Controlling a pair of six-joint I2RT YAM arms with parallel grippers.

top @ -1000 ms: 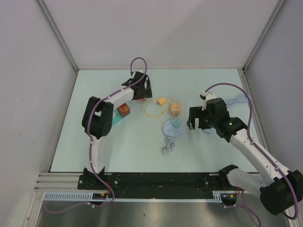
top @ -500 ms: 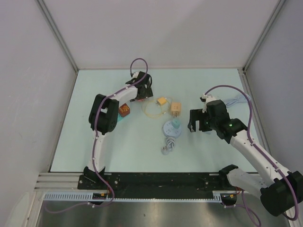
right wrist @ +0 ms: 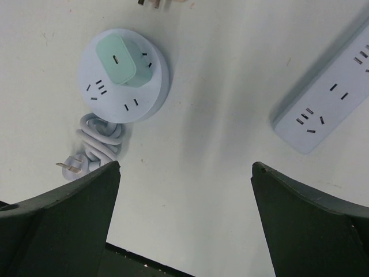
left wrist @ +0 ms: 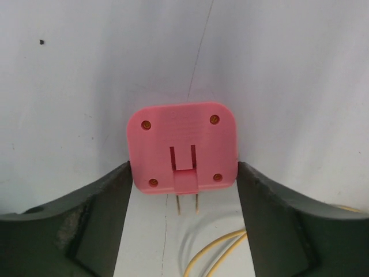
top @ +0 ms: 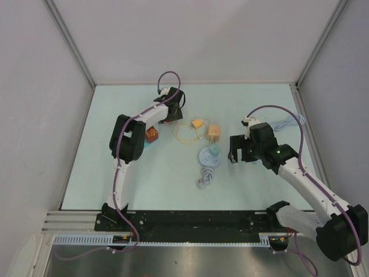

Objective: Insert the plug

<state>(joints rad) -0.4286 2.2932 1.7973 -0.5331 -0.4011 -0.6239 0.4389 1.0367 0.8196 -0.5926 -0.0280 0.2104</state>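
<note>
A pink plug (left wrist: 183, 147) lies flat on the table, its two brass prongs pointing down in the left wrist view. My left gripper (left wrist: 183, 167) straddles it, and both dark fingers (left wrist: 109, 196) touch its lower corners. In the top view that gripper (top: 172, 113) sits at the back centre-left and covers the plug. A round white socket hub (right wrist: 124, 75) carries a green adapter (right wrist: 118, 57). My right gripper (right wrist: 184, 167) hangs open above bare table, right of the hub (top: 210, 157), with nothing between its fingers.
A yellow cable (left wrist: 225, 248) loops just below the pink plug. An orange plug (top: 214, 133) and a small yellow plug (top: 197, 123) lie nearby. A brown block (top: 151, 134) sits left. A white power strip (right wrist: 331, 98) lies far right. A coiled grey cord (right wrist: 98, 138) lies by the hub.
The left gripper's fingers have drawn in against the pink plug's sides, and its arm folded slightly closer. The right gripper drifted a little to the left, still open.
</note>
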